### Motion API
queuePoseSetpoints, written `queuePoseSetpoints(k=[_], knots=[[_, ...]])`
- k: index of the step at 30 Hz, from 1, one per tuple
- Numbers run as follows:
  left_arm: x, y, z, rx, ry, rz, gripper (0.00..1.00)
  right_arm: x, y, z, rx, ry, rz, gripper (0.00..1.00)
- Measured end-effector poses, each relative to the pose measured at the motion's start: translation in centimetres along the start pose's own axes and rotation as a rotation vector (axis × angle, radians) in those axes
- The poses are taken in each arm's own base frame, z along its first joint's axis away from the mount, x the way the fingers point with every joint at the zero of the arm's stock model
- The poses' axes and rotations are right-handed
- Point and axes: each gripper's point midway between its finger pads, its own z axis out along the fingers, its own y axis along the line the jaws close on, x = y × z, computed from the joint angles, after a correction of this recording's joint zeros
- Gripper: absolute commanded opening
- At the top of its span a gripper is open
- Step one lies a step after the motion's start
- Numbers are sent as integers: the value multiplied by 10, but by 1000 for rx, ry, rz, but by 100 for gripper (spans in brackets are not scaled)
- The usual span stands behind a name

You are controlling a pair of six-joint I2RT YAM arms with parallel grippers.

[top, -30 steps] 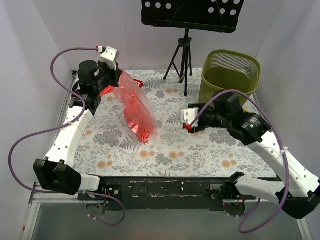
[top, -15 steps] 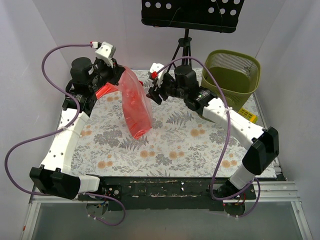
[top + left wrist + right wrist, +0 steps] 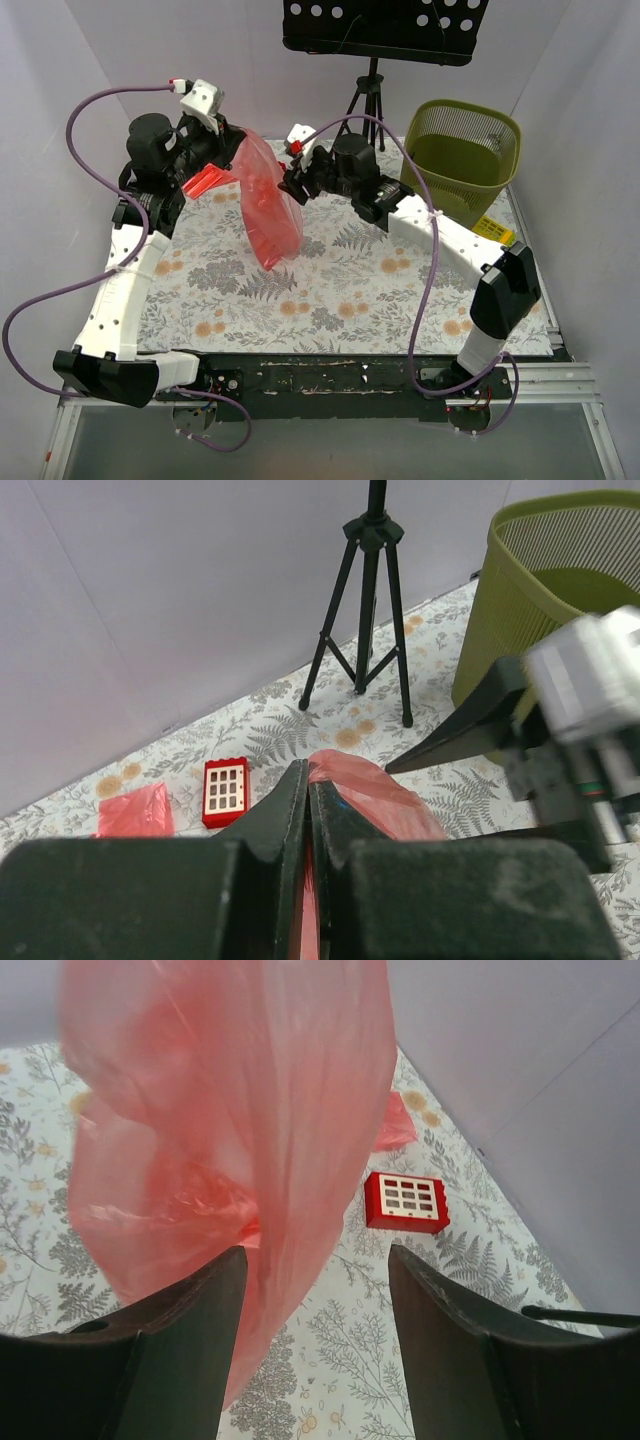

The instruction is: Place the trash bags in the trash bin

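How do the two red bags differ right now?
The big bag hangs long and crumpled from the shut left gripper; the small bag lies flat and folded on the table. The big bag is gripped, the small bag is touched by nothing. Both are glossy red plastic.

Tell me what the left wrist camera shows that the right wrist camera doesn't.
Only left wrist: the bin, and the left gripper shut on the top edge of the bag. Only right wrist: that bag's hanging body, seen between the open fingers of the right gripper. Both: the held bag, the red box and a second bag lying near it.
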Motion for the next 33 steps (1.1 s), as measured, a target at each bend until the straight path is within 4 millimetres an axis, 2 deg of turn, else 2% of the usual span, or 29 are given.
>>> queuePoseSetpoints(k=[3, 6, 7, 10, 12, 15, 19, 21, 24, 28, 31, 33], knots=[[-10, -2, -4, 3, -22, 10, 0, 23, -2, 13, 10, 46, 14, 42], [-15, -3, -7, 3, -34, 18, 0, 42, -7, 20, 36, 87, 27, 5], [-16, -3, -7, 2, -36, 20, 0, 46, -10, 21, 48, 95, 25, 1], [-17, -3, -9, 1, -39, 36, 44, 46, -19, 19, 76, 98, 23, 1], [-13, -2, -10, -2, -28, 41, 66, 40, -30, 16, 96, 88, 27, 1], [9, -2, -11, -2, 10, 44, 81, 29, -52, 4, 113, 78, 73, 1], [51, -8, -21, 18, 79, 30, 83, 8, -90, -23, 146, 65, 156, 1], [58, -9, -28, 16, 88, 26, 83, -1, -108, -38, 164, 54, 191, 1], [55, -11, -44, 0, 64, 44, 83, -5, -126, -56, 192, 56, 229, 1], [57, -23, -66, 14, 26, 66, 83, -11, -121, -63, 168, 74, 253, 1], [72, -43, -71, 102, 9, 27, 82, -32, -117, -66, 148, 45, 248, 1], [87, -60, -67, 185, -3, -25, 80, -48, -116, -68, 141, 14, 236, 1]])
